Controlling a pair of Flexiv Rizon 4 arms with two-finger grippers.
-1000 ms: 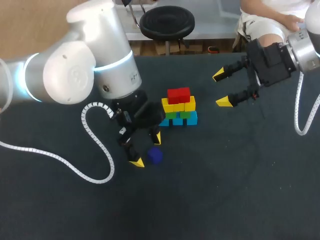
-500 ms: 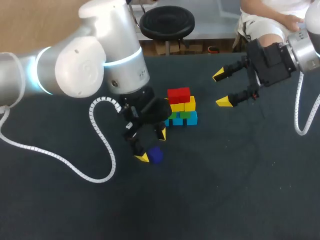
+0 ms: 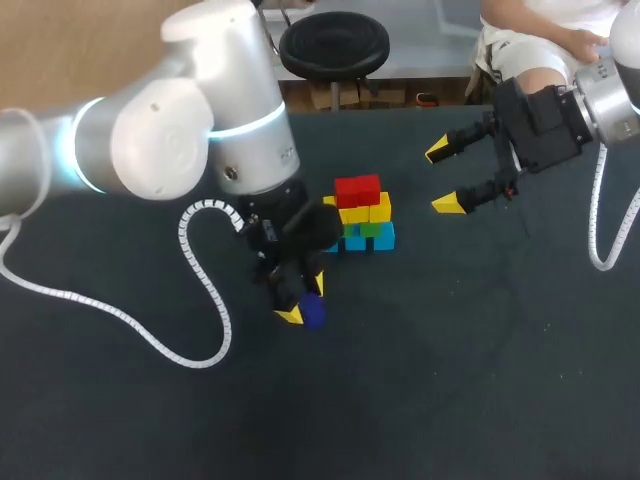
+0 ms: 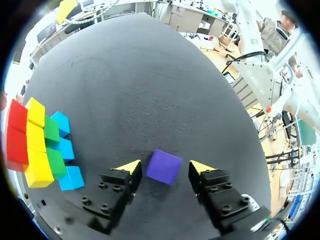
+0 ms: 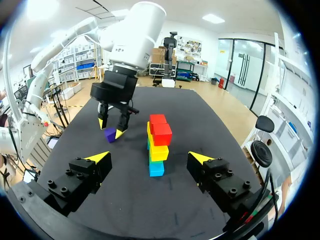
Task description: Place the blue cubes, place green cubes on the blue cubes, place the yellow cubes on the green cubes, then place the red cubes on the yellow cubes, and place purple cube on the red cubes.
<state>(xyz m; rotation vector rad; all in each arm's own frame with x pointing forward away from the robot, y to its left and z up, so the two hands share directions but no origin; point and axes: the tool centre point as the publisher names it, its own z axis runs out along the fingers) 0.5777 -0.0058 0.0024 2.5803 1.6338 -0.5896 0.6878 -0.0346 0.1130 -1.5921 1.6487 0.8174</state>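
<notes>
on the dark table [image 3: 480, 380], the largest risk is the bulky left arm [image 3: 200, 130]. its wrist hangs just beside the cube stack [image 3: 360, 215], and a lift that swings that way could, i judge, knock the tiers over. the stack stands near the middle of the table: blue cubes [image 3: 370, 241] at the base, green cubes [image 3: 368, 229] on them, yellow cubes [image 3: 365, 212] above, red cubes [image 3: 357, 190] on top. only the cap is missing. the smallest worry is the purple cube [image 4: 164, 166], which lies on the table in front of the stack and apart from it. it seems turned a little between the fingers, so a close onto its corners may twist it or squirt it out. a skewed hold would likely set it crooked on the red cubes.

the left arm comes in from the left and bends down over the cube. its left gripper [image 4: 165, 166] points steeply down, fingers spread to either side of the purple cube with a gap on each side, tips low by the table, gripping nothing. the right arm [image 3: 610, 90] is well off to the right above the table, its right gripper [image 3: 442, 178] wide apart and empty, facing the stack.
</notes>
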